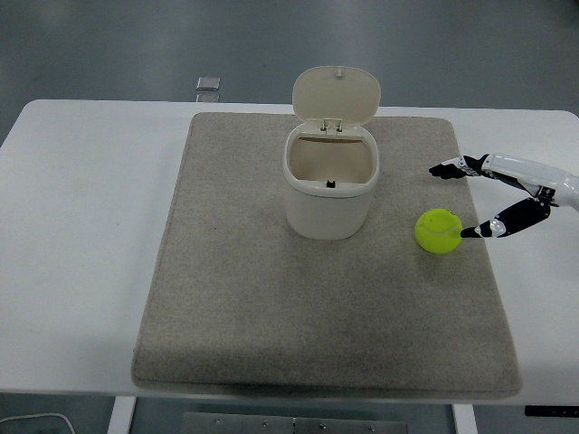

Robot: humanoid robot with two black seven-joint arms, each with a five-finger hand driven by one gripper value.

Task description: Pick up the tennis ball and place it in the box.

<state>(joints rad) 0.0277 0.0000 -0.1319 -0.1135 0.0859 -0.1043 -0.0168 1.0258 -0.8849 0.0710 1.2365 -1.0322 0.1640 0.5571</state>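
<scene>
Head view: your right hand (pixel 493 194) is spread wide, holding nothing, thumb and fingers set to bracket the tennis ball (pixel 439 231) just inboard of the thumb tip. The ball rests on the mat (pixel 226 298); beyond it the box (pixel 329 190) stands lid-up, ready to receive.

Bright, even light from above, with no glare on the white table (pixel 81 226). A soft shadow runs under the mat (pixel 271 316) along its near edge. The picture is sharp throughout.
</scene>
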